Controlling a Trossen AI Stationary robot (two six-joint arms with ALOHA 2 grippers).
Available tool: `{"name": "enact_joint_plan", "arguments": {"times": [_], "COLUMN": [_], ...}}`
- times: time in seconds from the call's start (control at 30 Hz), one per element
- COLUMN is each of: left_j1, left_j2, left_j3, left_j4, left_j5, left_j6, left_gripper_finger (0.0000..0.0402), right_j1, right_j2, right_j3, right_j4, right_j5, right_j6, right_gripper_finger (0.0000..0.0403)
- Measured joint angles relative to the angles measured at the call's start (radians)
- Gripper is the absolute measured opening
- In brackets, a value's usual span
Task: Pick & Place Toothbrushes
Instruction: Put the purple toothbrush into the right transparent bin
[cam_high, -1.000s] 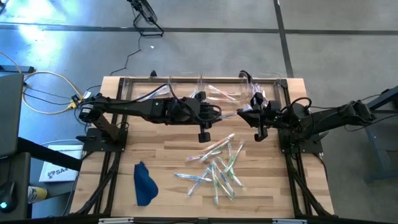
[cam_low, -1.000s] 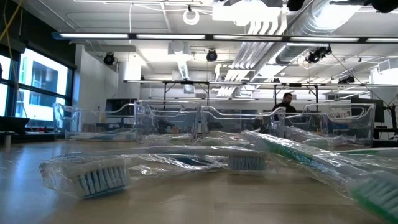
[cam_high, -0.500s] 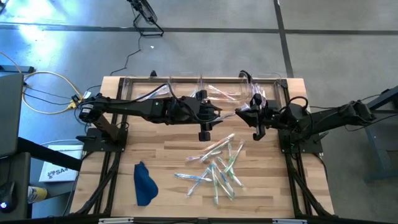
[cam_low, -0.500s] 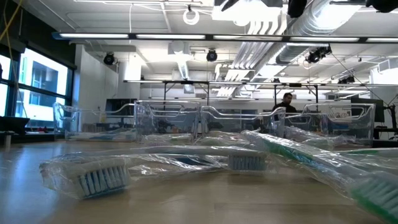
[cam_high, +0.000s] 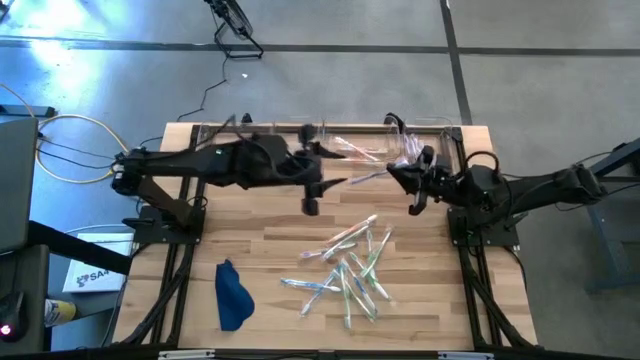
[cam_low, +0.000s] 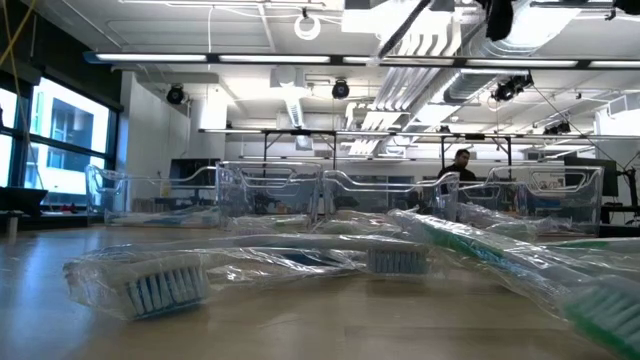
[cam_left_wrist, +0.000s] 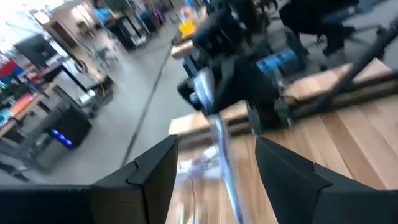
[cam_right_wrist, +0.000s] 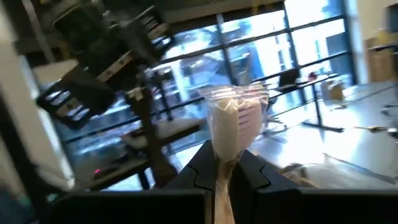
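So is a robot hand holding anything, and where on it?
Yes: the right tool pinches a wrapped toothbrush by its handle, bristle end sticking out. The left tool is open, holding nothing.

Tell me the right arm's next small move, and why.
Probably carry the wrapped toothbrush over the clear bins and let go. The right gripper is shut on it beside the bins at the table's back edge, while the left gripper is open with nothing in it, so the handover looks done.

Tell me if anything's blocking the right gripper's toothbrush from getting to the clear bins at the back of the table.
Nothing visible does. The right gripper holds a wrapped toothbrush beside the clear bins. The left gripper hangs open nearby, off that path.
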Motion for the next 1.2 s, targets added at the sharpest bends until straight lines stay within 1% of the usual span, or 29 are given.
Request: {"name": "enact_joint_plan", "arguments": {"times": [0.07,0.13,0.2,0.27,0.43,0.53,0.6,0.63,0.7,0.8,0.9,1.07,1.2], "left_j1": [0.000,0.000,-0.001,-0.001,0.000,-0.001,-0.001,-0.001,0.000,-0.001,-0.001,-0.001,-0.001], "left_j2": [-0.012,-0.032,-0.033,-0.045,-0.048,-0.047,-0.048,-0.048,-0.048,-0.051,-0.058,-0.059,-0.061], "left_j3": [0.011,0.007,0.008,0.005,0.007,0.007,0.007,0.007,0.007,0.007,0.007,0.006,0.006], "left_j4": [0.016,-0.034,-0.029,-0.077,-0.098,-0.100,-0.097,-0.099,-0.102,-0.106,-0.128,-0.159,-0.169], "left_j5": [0.000,-0.002,-0.013,-0.022,-0.027,-0.026,-0.026,-0.027,-0.033,-0.060,-0.068,-0.070,-0.070], "left_j6": [0.005,0.017,0.022,0.022,0.007,-0.006,-0.006,-0.006,-0.006,-0.006,-0.006,-0.007,-0.015], "left_gripper_finger": [0.0209,0.0210,0.0210,0.0210,0.0210,0.0210,0.0210,0.0210,0.0209,0.0210,0.0210,0.0210,0.0210], "right_j1": [0.000,0.000,0.000,0.000,0.000,-0.003,-0.021,-0.032,-0.064,-0.137,-0.233,-0.383,-0.465], "right_j2": [-0.026,-0.053,-0.078,-0.094,-0.106,-0.106,-0.106,-0.106,-0.108,-0.107,-0.091,-0.074,-0.072], "right_j3": [0.002,0.000,0.001,0.000,0.000,0.000,0.000,0.000,0.000,0.000,0.000,0.000,0.022], "right_j4": [-0.041,-0.095,-0.150,-0.192,-0.244,-0.298,-0.353,-0.386,-0.449,-0.563,-0.660,-0.696,-0.681], "right_j5": [0.059,0.134,0.226,0.326,0.543,0.654,0.712,0.718,0.695,0.606,0.498,0.345,0.270], "right_j6": [0.000,0.000,0.000,0.002,-0.001,0.002,0.035,0.065,0.146,0.263,0.363,0.386,0.338], "right_gripper_finger": [0.0010,0.0010,0.0010,0.0010,0.0010,0.0010,0.0010,0.0010,0.0010,0.0010,0.0010,0.0010,0.0010]}}
